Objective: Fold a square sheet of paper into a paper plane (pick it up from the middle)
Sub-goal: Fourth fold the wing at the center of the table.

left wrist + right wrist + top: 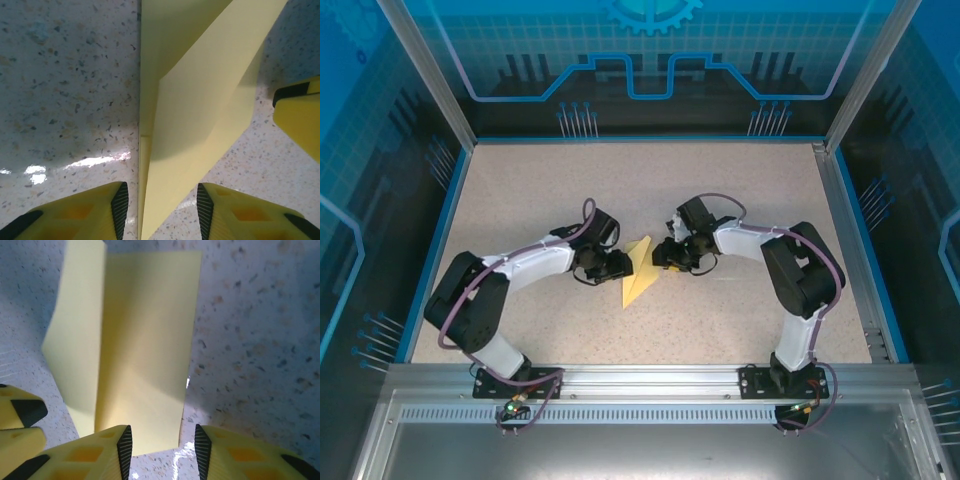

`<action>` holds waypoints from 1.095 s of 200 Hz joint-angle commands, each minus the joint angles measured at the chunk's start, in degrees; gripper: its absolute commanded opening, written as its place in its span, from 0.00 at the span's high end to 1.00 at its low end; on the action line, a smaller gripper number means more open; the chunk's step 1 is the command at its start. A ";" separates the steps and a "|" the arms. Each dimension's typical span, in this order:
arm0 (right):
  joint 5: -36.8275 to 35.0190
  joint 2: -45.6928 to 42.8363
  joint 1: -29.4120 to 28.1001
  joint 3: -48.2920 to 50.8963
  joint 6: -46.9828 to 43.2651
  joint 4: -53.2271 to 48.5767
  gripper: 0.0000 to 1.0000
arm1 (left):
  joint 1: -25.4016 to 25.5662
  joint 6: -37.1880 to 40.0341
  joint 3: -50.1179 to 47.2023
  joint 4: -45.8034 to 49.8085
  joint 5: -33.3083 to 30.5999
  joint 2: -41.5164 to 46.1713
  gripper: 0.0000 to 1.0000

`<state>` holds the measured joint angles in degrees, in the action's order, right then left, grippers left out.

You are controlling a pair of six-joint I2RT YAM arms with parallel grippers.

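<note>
The yellow square sheet of paper lies folded into a narrow, pointed paper plane [638, 272] on the table, midway between the two arms. My left gripper [618, 265] sits at its left side and my right gripper [666, 255] at its right, both low over the table. In the left wrist view the plane [200, 100] has a raised flap and its tip runs down between the open jaws of the left gripper [160, 202] without touching either pad. In the right wrist view the folded paper [142, 355] has a flap standing up at its left, its blunt end just ahead of the open right gripper [162, 445].
The speckled beige table [720, 190] is fenced by blue walls and an aluminium frame [650, 380] at the near edge. A yellow finger [300, 120] of the right gripper shows at the right of the left wrist view; the left gripper's fingers [20, 415] show at lower left of the right wrist view.
</note>
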<state>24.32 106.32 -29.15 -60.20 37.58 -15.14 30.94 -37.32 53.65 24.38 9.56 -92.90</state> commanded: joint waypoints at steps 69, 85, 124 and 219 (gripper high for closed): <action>0.48 1.00 -1.69 0.97 1.96 1.35 0.59 | 2.80 1.80 1.99 4.63 -5.52 -3.08 0.57; -0.06 1.03 -1.92 1.44 2.51 1.17 0.59 | 2.76 1.81 2.17 4.62 -5.93 -2.83 0.57; -0.86 1.08 -2.48 2.33 3.63 1.27 0.59 | 2.63 1.90 2.78 4.12 -6.40 -3.03 0.61; 1.01 1.61 -3.46 3.34 6.20 4.65 0.65 | 1.96 1.96 3.22 3.29 -7.18 -6.12 0.66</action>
<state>23.99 106.50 -31.09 -57.82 42.48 -11.68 33.32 -36.88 55.83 27.16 3.36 -97.62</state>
